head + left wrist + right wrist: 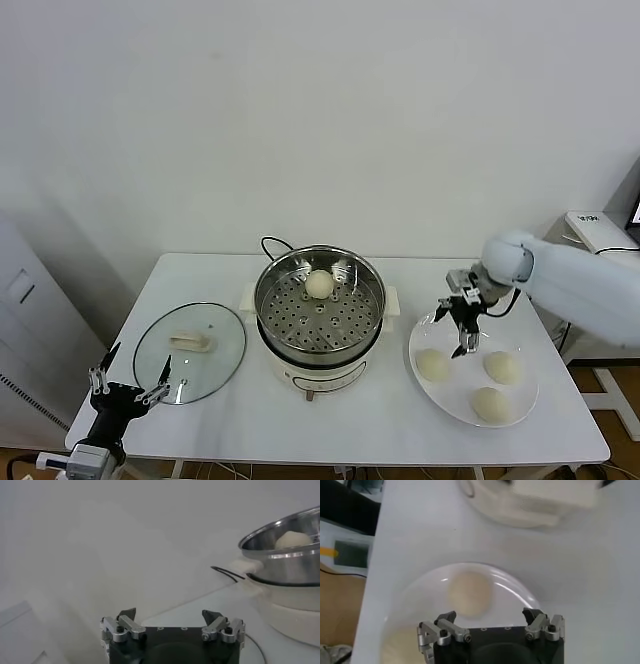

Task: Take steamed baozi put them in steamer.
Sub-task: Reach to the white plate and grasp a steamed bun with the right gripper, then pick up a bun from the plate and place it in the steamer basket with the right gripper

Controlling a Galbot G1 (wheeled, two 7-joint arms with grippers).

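White tabletop against a bare pale wall. Right gripper (463,325), jaws spread and empty, hovers above the flat white plate (520,414), the nearest of three round cream-white baozi (470,593) just beneath it; a fourth (319,284) sits in the shiny steel steamer (368,310) well to its left. Best to descend centred and close gently. Left gripper (128,385) waits spread beside the glass lid (225,345). No legible writing.

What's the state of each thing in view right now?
steamer: uncovered, one baozi inside
glass lid: off, flat on the table
plate: holds three baozi
right gripper: open, empty, above the plate
left gripper: open, empty, parked near the table's front-left corner
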